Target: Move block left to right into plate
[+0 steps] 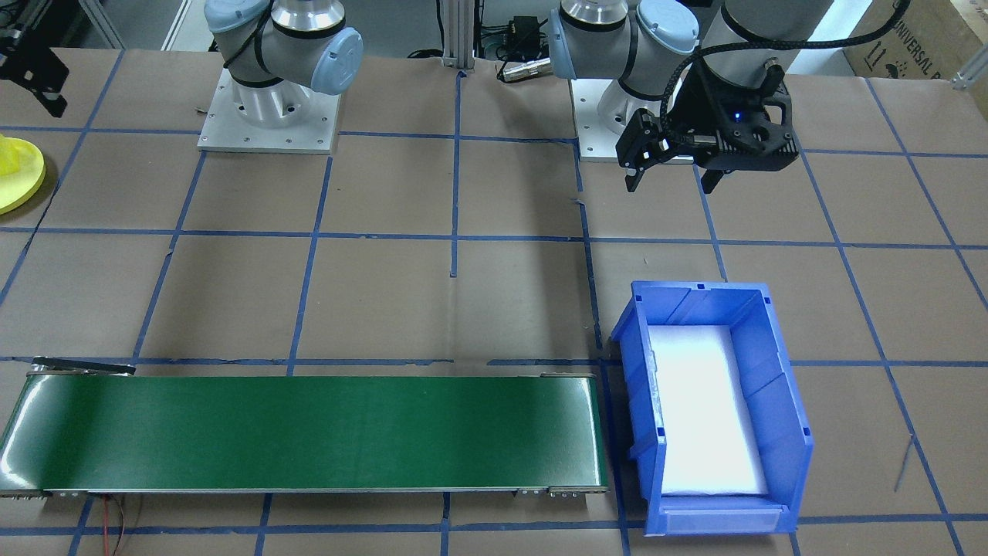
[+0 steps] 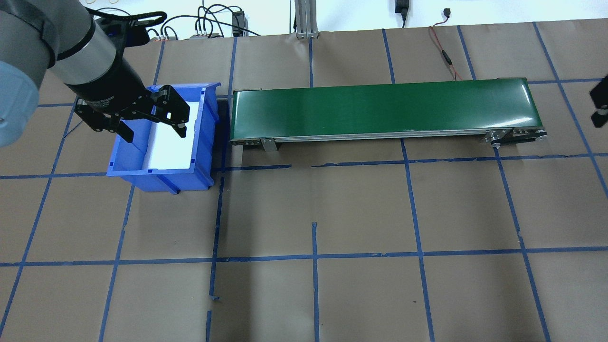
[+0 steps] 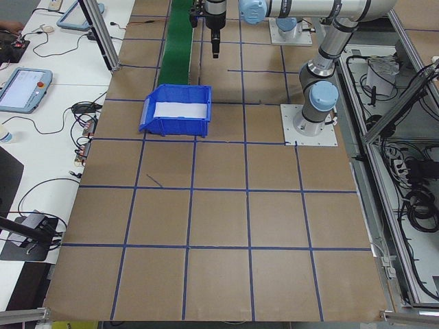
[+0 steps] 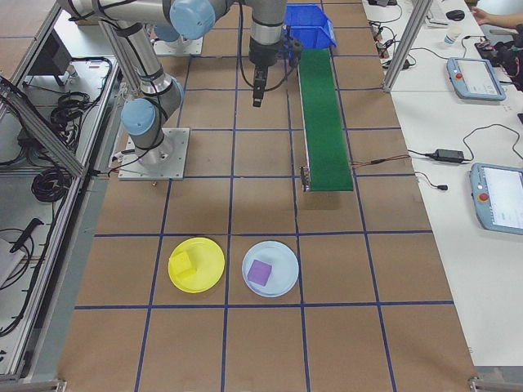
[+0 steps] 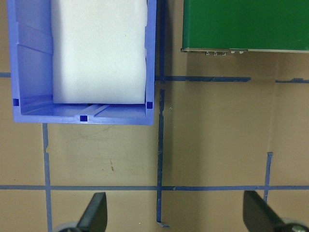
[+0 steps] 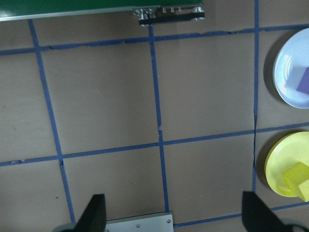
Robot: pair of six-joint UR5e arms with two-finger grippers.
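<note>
The yellow block (image 4: pixel 183 263) lies in the yellow plate (image 4: pixel 196 265) at the lower left of the exterior right view, beside a pale blue plate (image 4: pixel 270 268) holding a purple block (image 4: pixel 260 273). The left end effector (image 2: pixel 152 124) hangs spread and empty over the worktop beside the blue bin (image 2: pixel 164 134). The right end effector (image 6: pixel 174 212) is spread, empty, above the worktop (image 6: pixel 106 96). The green conveyor belt (image 2: pixel 384 110) is bare.
</note>
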